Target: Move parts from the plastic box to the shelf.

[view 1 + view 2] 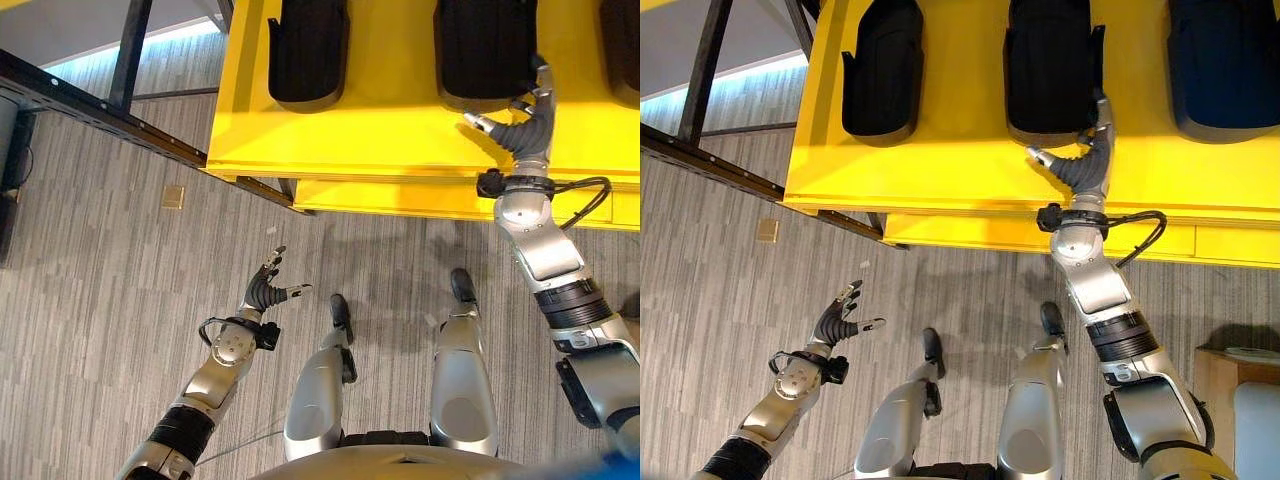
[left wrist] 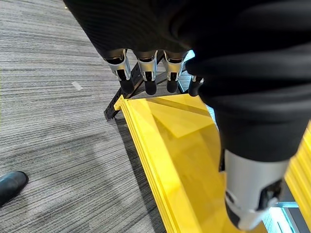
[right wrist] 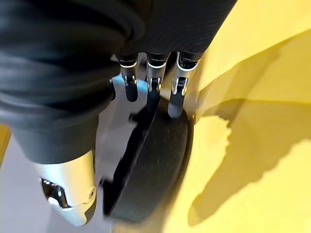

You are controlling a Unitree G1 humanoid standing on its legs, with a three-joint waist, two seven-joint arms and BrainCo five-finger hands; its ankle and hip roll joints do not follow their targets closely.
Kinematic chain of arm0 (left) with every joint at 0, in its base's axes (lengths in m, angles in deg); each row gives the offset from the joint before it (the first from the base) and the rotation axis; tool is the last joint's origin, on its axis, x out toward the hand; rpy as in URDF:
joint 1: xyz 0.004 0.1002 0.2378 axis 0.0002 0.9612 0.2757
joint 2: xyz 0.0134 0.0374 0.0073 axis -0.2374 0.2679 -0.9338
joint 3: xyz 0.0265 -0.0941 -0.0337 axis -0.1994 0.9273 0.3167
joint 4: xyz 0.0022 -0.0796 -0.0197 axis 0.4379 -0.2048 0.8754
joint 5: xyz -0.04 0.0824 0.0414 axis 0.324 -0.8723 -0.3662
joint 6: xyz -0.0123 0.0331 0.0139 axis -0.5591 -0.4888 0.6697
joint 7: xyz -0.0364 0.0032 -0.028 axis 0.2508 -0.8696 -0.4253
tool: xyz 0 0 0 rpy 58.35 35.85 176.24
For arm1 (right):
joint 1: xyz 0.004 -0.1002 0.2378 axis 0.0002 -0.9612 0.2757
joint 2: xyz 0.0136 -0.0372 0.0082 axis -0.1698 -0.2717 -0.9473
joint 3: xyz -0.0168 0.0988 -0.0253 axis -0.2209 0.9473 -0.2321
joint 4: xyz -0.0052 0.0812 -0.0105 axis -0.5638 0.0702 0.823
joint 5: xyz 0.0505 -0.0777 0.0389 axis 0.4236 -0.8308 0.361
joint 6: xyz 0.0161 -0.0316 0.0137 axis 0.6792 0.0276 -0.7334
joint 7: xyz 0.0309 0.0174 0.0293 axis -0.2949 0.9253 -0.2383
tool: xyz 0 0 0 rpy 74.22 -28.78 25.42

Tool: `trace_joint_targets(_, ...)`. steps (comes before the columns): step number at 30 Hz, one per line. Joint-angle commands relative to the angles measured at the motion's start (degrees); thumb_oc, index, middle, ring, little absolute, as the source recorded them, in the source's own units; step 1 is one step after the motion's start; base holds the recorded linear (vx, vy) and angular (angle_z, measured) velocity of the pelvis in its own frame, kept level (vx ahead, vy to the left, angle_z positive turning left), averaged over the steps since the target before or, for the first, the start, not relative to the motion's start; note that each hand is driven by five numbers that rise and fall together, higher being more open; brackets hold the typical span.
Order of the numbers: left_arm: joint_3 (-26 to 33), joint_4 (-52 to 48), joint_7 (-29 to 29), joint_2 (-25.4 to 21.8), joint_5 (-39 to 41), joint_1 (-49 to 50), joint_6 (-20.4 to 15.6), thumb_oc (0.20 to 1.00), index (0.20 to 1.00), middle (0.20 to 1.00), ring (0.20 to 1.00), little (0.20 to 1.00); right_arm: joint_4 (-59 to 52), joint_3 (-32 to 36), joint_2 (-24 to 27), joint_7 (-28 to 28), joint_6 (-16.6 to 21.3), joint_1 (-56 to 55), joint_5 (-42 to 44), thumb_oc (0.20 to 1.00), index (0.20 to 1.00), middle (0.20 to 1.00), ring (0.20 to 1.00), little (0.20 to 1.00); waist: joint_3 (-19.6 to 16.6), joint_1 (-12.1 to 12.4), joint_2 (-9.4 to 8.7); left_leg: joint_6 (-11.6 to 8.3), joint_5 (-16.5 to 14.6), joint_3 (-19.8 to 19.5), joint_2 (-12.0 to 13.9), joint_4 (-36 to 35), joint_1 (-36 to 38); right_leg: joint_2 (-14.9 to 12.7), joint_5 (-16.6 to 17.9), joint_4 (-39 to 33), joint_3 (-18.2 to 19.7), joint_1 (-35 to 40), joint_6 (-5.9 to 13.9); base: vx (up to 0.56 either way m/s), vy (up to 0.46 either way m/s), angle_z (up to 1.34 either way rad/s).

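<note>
Silver dark-tipped fingers (image 3: 176, 99) of the right hand (image 1: 527, 125) spread straight, tips resting against the near edge of a black moulded plastic part (image 1: 486, 50) at upper right on the flat yellow metal shelf (image 1: 390, 130). A further push likely to skid that part out of line with the matching black part (image 1: 308, 50) beside it. Left hand (image 1: 265, 290) low at lower left over the grey carpet (image 1: 90, 300), fingers loosely spread, holding nothing.

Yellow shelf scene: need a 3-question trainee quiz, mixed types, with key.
1. True or false: the left hand rests on the yellow shelf.
2. Which hand reaches the middle black part? A) left B) right C) both
3. Fill in: the left hand hangs over the grey ____.

Key: 1 false, it hangs apart from it; 2 B, the right hand, fingers straight; 3 floor.
</note>
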Motion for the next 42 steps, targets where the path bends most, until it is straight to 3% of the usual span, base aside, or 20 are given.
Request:
trace_joint_targets(1,2.23,-3.38,-0.39,-2.80,0.26,1.72,-1.83,1.000,1.000,1.000,1.000,1.000,-6.12,-0.13,-0.30,-1.59,1.94,1.63,-4.18,1.000,1.000,1.000,1.000,1.000,1.21,0.71,-1.46,1.17,-7.88,-0.69,1.47,7.81,0.36,-1.27,-5.87,3.81,-4.40,3.62,-3.36,0.00,0.000,0.00)
trace_joint_targets(8,2.10,-3.76,0.41,-4.10,0.41,1.85,-2.19,1.000,1.000,1.000,1.000,1.000,-4.93,-2.07,-0.81,-0.46,1.21,3.61,-2.53,1.000,1.000,1.000,1.000,1.000,0.97,1.88,-1.50,1.37,-7.64,-1.27,1.24,7.33,0.52,-1.15,-5.93,3.34,-5.31,4.38,-3.53,0.00,-0.007,0.01)
trace_joint_targets(12,1.75,-3.75,0.27,-4.18,0.45,1.60,-2.02,1.000,1.000,1.000,1.000,1.000,-2.91,-1.34,-0.76,3.64,0.21,4.78,-2.93,1.000,1.000,1.000,1.000,1.000,0.77,2.31,-1.36,1.36,-7.56,-1.56,1.07,7.04,0.71,-1.12,-5.85,2.84,-5.68,4.89,-3.62,0.01,-0.005,0.08)
trace_joint_targets(25,0.53,-4.47,-1.72,-2.77,1.39,1.29,-1.06,1.000,1.000,1.000,1.000,1.000,-2.28,4.21,0.46,13.45,-0.14,1.41,-9.98,1.000,1.000,1.000,1.000,1.000,1.17,0.65,-1.08,1.32,-7.93,-1.14,0.98,6.96,1.04,-0.83,-5.68,2.62,-4.76,4.67,-3.60,0.00,0.015,0.00)
trace_joint_targets(32,0.07,-4.49,-1.83,-2.01,2.24,1.63,-1.40,1.000,1.000,1.000,1.000,1.000,-5.44,5.01,1.85,7.02,8.75,-0.19,-16.39,1.000,1.000,1.000,1.000,1.000,1.21,-0.40,-0.41,1.35,-8.08,-0.53,0.75,6.89,1.42,-0.84,-5.84,3.05,-4.01,4.02,-3.56,0.01,0.046,-0.09)
trace_joint_targets(36,-0.35,-4.43,-1.60,-1.85,2.36,2.35,-2.37,1.000,1.000,1.000,1.000,1.000,-10.36,3.14,2.44,7.41,12.07,0.67,-21.87,1.000,1.000,1.000,1.000,1.000,1.21,-0.46,0.15,1.35,-8.08,-0.26,0.44,6.87,1.73,-1.09,-5.77,3.16,-3.74,3.90,-3.54,0.01,0.051,-0.01)
trace_joint_targets(39,-0.73,-3.47,-1.89,-1.43,2.78,2.94,-4.23,1.000,1.000,1.000,1.000,1.000,-14.61,2.85,2.18,8.03,16.48,1.05,-23.46,1.000,1.000,1.000,1.000,1.000,1.04,-0.55,0.56,1.30,-8.18,-0.01,0.23,6.58,2.42,-1.21,-5.94,3.08,-3.60,4.28,-3.48,0.03,0.075,0.04)
trace_joint_targets(41,-0.85,-2.53,-1.98,-0.65,3.65,4.03,-7.00,1.000,1.000,1.000,1.000,1.000,-20.77,3.16,1.04,5.18,22.04,-0.95,-22.39,1.000,1.000,1.000,1.000,1.000,0.33,-0.97,0.52,1.12,-8.21,0.23,0.17,5.89,3.39,-0.96,-5.95,2.62,-3.33,4.83,-3.48,0.05,0.146,0.01)
trace_joint_targets(42,-0.67,-2.56,-1.68,-0.37,4.22,4.58,-7.79,1.000,1.000,1.000,1.000,1.000,-24.12,3.11,0.22,3.52,22.53,-2.66,-21.13,1.000,1.000,1.000,1.000,1.000,-0.18,-1.12,0.35,1.06,-8.08,0.39,0.19,5.14,4.12,-0.81,-5.83,1.95,-3.34,5.48,-3.40,0.05,0.132,0.01)
